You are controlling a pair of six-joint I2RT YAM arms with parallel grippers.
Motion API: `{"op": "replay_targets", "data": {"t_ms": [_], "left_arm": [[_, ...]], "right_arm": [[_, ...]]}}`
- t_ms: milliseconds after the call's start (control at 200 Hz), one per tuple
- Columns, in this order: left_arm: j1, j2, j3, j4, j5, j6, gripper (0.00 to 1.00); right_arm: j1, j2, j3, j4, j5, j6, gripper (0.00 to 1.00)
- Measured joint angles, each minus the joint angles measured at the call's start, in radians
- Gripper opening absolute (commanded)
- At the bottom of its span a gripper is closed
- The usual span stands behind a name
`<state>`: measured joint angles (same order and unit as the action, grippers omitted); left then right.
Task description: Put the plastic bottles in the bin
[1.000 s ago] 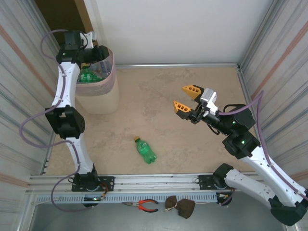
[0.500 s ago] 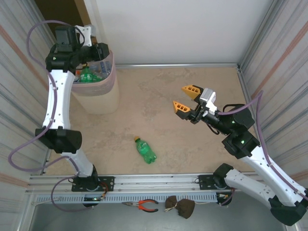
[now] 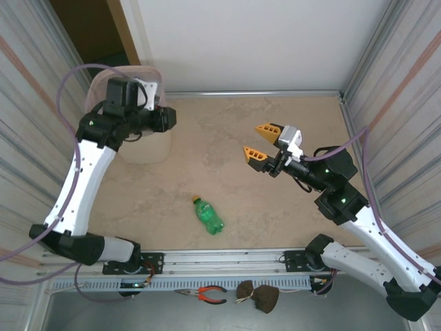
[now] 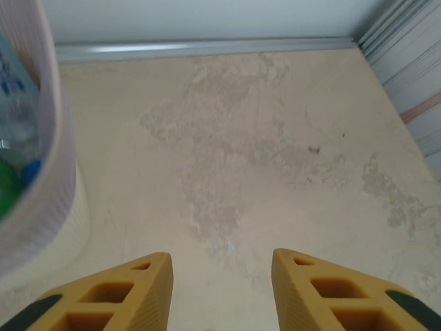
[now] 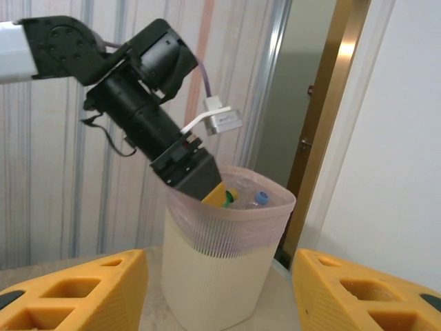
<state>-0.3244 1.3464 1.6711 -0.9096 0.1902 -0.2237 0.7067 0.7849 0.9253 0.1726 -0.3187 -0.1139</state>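
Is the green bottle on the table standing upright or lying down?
Lying down: the green bottle rests on its side on the table, cap end farther from the arm bases.

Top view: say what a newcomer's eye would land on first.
A lone green bottle lies on its side on the table, near the front edge between the arms. At the back left stands the bin, with the left arm bent over it and bottles inside. The right gripper hangs mid-table, its orange jaws open and empty.
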Motion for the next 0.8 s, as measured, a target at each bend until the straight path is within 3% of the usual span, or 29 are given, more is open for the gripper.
{"op": "replay_targets", "data": {"t_ms": [215, 486, 802], "left_arm": [[-0.102, -0.112, -0.266, 0.05, -0.063, -0.176, 0.53], [-0.209, -0.144, -0.571, 0.131, -0.092, -0.446, 0.62], [-0.272, -0.127, -0.824, 0.269, -0.094, -0.74, 0.63]], "right_arm": [[-0.002, 0.0, 0.0, -0.01, -0.034, 0.0, 0.57], [-0.003, -0.008, -0.001, -0.025, -0.05, 0.001, 0.57], [-0.013, -0.043, -0.011, -0.04, -0.052, 0.002, 0.57]]}}
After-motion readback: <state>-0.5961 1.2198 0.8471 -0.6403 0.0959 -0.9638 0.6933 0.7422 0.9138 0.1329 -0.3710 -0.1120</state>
